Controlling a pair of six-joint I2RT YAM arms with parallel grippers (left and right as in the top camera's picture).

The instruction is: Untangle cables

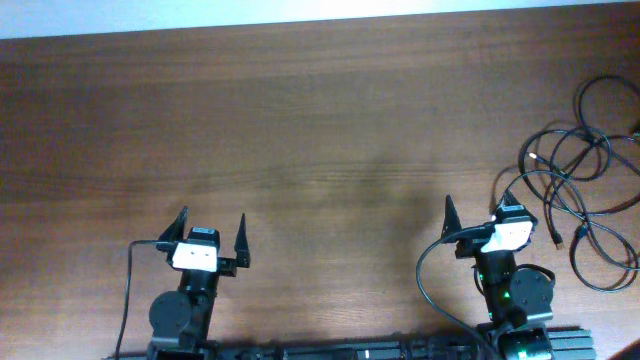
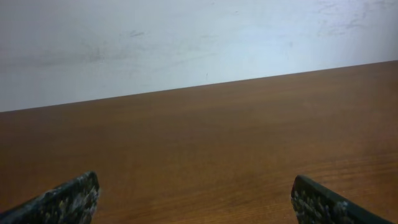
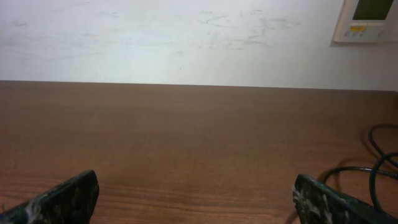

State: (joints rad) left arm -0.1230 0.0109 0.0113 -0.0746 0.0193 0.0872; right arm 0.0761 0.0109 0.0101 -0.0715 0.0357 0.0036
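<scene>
Thin black cables lie in a loose tangle of overlapping loops on the brown table at the far right, with small plugs at their ends. Part of them shows at the right edge of the right wrist view. My right gripper is open and empty, raised over the front of the table, just left of the tangle. In its wrist view only bare wood lies between the fingers. My left gripper is open and empty at the front left, far from the cables, over bare wood.
The wooden table ends at a white wall along the far edge. A white wall panel hangs above the table's far right. Thicker black wires run from both arm bases at the front edge.
</scene>
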